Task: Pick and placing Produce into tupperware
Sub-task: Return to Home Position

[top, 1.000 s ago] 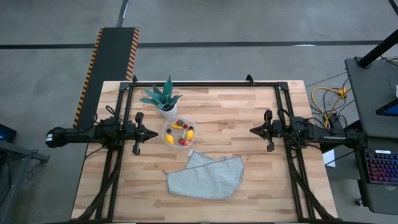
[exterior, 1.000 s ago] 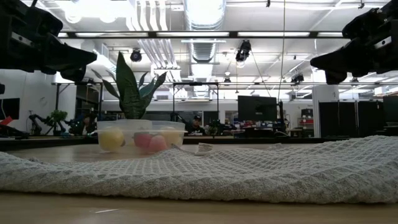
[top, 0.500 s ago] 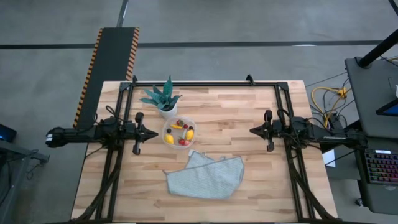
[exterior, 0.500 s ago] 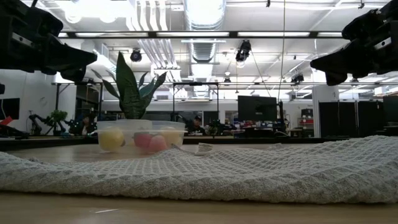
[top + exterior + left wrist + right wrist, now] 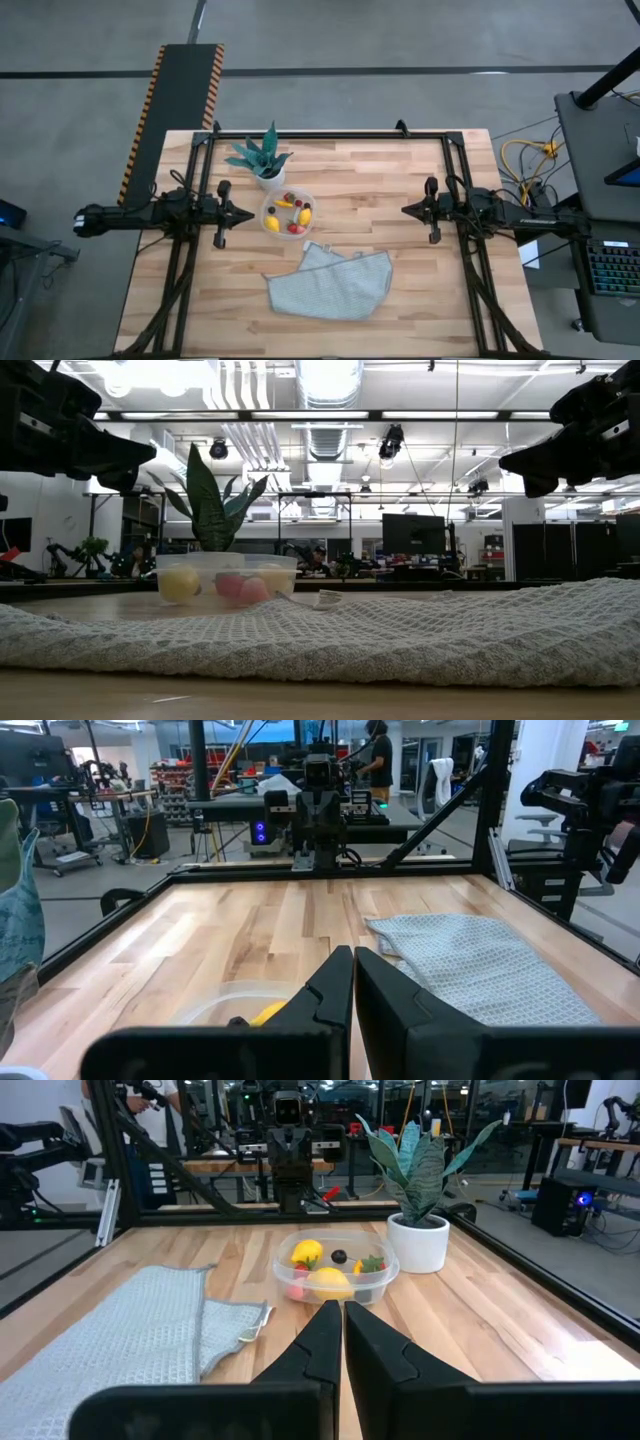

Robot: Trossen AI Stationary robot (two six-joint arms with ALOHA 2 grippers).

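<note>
1. The left gripper (image 5: 250,212), fingers pressed together on nothing, sits just beside the round clear plastic tupperware (image 5: 310,224), which lies at its 3 o'clock in the high view.
2. The tupperware holds the tiny yellow, red and dark toy produce (image 5: 272,224).
3. The right gripper (image 5: 404,210), likewise closed and empty, has the tupperware at its 9 o'clock, well apart; the left arm is nearer.

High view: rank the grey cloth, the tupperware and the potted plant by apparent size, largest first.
1. Grey cloth, clearly largest.
2-3. Tupperware and potted plant: about equal across. The plant's leaves stand nearer the camera, so I won't rank them.
</note>
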